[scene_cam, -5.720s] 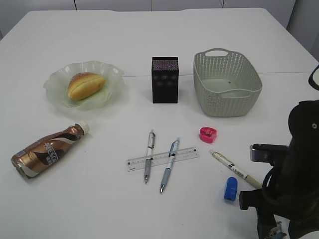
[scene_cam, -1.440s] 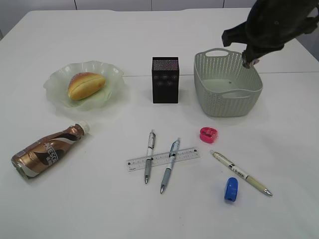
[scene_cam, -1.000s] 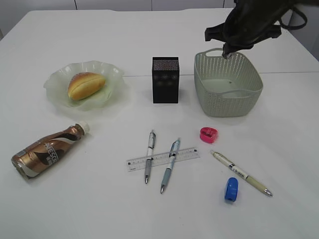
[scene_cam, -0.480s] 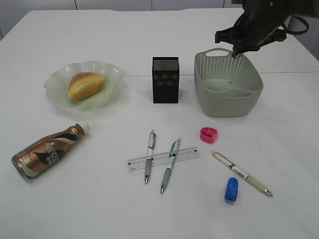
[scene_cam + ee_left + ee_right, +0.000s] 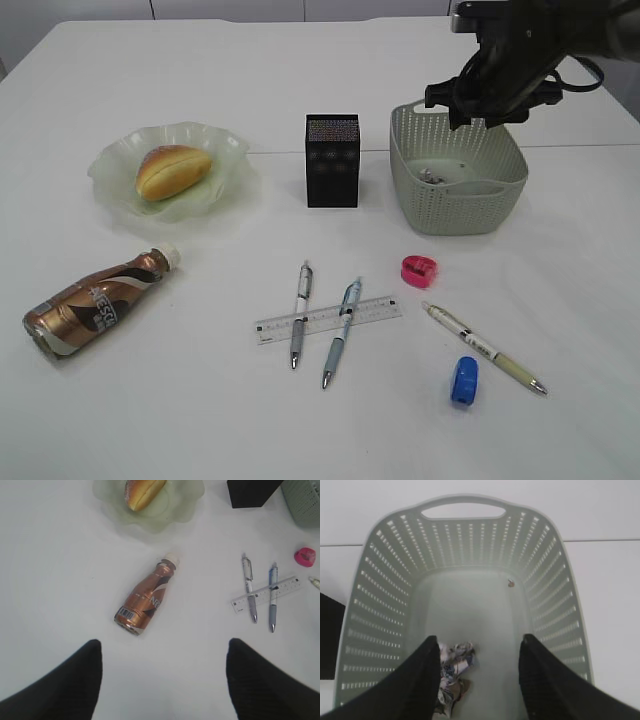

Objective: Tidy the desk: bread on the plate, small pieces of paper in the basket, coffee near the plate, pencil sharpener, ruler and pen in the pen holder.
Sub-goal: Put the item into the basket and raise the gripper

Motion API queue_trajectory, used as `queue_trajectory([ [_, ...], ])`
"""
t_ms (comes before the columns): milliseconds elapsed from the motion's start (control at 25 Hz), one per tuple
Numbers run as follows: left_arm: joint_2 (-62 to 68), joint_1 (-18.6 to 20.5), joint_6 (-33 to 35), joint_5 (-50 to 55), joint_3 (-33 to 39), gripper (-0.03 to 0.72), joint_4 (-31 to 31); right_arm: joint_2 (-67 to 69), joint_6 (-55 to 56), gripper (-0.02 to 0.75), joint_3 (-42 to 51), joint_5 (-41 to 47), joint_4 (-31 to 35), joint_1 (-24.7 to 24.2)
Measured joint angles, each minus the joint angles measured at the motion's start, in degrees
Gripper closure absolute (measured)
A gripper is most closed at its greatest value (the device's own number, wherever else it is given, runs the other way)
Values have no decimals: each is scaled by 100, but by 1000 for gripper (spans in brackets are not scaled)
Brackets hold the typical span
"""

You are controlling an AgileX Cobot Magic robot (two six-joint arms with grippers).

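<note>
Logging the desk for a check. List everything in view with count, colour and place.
bread: 1, golden, on the plate
plate: 1, pale green, back left
coffee: 1, brown, lying front left
pen holder: 1, black, back centre
basket: 1, sage green, back right
paper: 1 crumpled piece, white, in the basket
ruler: 1, clear, front centre, under two pens
pens: 3, two grey-barrelled across the ruler, one cream front right
sharpeners: 2, pink and blue, front right
left hand: black, open, high in front of the coffee
right hand: black, open, above the basket
</note>
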Motion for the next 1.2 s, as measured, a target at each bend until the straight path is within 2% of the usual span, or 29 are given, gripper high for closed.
queue_trajectory([
  [200, 0, 0, -12, 0, 0, 129, 0, 0, -384, 326, -365, 567, 35, 0],
  [360, 0, 0, -12, 0, 0, 129, 0, -54, -1203, 326, -680, 1168, 203, 0],
  [640, 0, 0, -12, 0, 0, 129, 0, -567, -2392, 326, -715, 1912, 279, 0],
  [960, 0, 0, -51, 0, 0, 129, 0, -1040, -2255, 326, -727, 3440, 307, 0],
  [1080, 0, 0, -103, 0, 0, 129, 0, -1044, -2133, 326, -727, 3535, 421, 0],
  [1200, 0, 0, -125, 0, 0, 129, 0, -1044, -2028, 326, -727, 3546, 921, 0],
])
